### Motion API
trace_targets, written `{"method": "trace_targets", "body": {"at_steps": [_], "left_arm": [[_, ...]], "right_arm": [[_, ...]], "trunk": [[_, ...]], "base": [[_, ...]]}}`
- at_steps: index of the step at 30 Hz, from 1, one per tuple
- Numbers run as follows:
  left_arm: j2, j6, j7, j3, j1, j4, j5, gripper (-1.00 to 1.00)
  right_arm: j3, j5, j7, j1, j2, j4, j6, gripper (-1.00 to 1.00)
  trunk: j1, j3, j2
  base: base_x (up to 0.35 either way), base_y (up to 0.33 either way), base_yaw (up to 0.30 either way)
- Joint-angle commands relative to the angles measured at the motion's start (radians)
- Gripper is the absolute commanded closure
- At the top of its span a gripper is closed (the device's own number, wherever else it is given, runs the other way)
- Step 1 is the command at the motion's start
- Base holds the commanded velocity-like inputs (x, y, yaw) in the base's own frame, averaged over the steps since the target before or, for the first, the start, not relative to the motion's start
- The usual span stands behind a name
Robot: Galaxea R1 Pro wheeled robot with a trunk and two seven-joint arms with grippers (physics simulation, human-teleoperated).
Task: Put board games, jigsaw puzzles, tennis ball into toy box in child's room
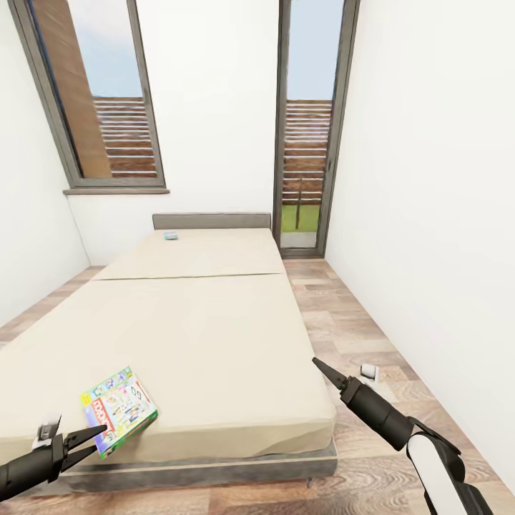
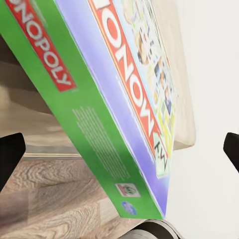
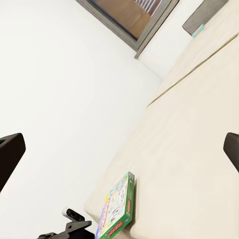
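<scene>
Green-edged, red-lettered board game (image 1: 119,409) on plain cream-beige bed (image 1: 214,336) with grey edge

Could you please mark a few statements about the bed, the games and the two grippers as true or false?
1. The Monopoly game lies near the bed's front corner. True.
2. The left gripper is clamped on that game. False: its fingers are spread beside the game's edge.
3. A second small game lies near the headboard. True.
4. The right gripper holds a tennis ball. False: it is open and holds nothing.
</scene>
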State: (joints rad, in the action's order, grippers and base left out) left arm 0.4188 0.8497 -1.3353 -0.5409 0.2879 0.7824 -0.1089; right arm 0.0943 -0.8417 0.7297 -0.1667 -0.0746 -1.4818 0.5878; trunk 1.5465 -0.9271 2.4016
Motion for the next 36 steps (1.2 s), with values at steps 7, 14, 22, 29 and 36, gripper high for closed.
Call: {"method": "trace_targets", "body": {"at_steps": [7, 14, 22, 29, 36], "left_arm": [[0.000, 0.009, -0.002, -0.001, 0.001, 0.000, -0.002, -1.00], [0.000, 0.009, -0.002, -0.001, 0.001, 0.000, -0.002, -1.00], [0.000, 0.009, -0.002, -0.001, 0.001, 0.000, -0.002, -1.00], [0.000, 0.009, -0.002, -0.001, 0.001, 0.000, -0.002, -1.00], [0.000, 0.009, -0.002, -0.001, 0.001, 0.000, -0.002, 1.00]], "right_arm": [[0.001, -0.006, 0.000, -0.001, 0.001, 0.000, 0.007, -1.00], [0.001, -0.006, 0.000, -0.001, 0.001, 0.000, 0.007, -1.00], [0.001, -0.006, 0.000, -0.001, 0.001, 0.000, 0.007, -1.00], [0.001, -0.006, 0.000, -0.001, 0.001, 0.000, 0.007, -1.00], [0.001, -0.006, -0.001, -0.001, 0.001, 0.000, 0.007, -1.00]], "trunk": [[0.000, -0.001, 0.000], [0.000, -0.001, 0.000], [0.000, -0.001, 0.000], [0.000, -0.001, 0.000], [0.000, -0.001, 0.000]], "base": [[0.005, 0.000, 0.000], [0.000, -0.009, 0.000], [0.000, -0.114, 0.000], [0.000, -0.033, 0.000], [0.000, -0.004, 0.000]]}}
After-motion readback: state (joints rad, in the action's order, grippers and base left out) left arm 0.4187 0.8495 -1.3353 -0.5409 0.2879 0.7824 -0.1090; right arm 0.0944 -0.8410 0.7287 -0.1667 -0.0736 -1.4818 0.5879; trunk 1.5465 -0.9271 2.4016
